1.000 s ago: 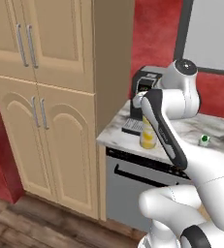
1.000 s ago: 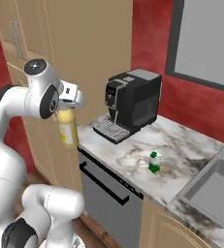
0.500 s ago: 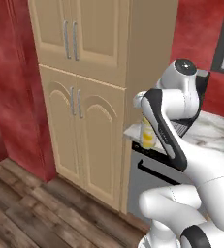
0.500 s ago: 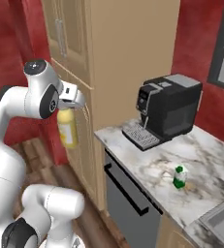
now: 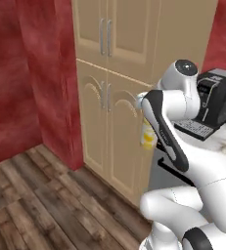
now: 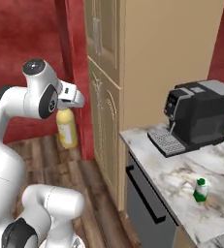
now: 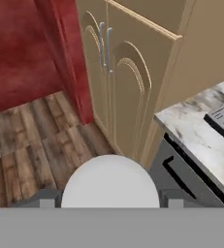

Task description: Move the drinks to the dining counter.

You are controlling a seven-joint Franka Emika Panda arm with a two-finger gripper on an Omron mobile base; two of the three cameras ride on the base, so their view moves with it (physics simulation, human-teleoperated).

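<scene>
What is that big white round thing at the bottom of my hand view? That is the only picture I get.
Observer: It is the white cap of a yellow plastic bottle, seen from above; the gripper holds the bottle hanging upright.
Operator: Is anything else to drink around?
Observer: Yes, a small green-and-white carton stands on the white-grey marble worktop, apart from the bottle.
Operator: What is the dark ribbed thing at my right edge?
Observer: It is the drip tray of a black coffee machine that stands on that worktop.
</scene>
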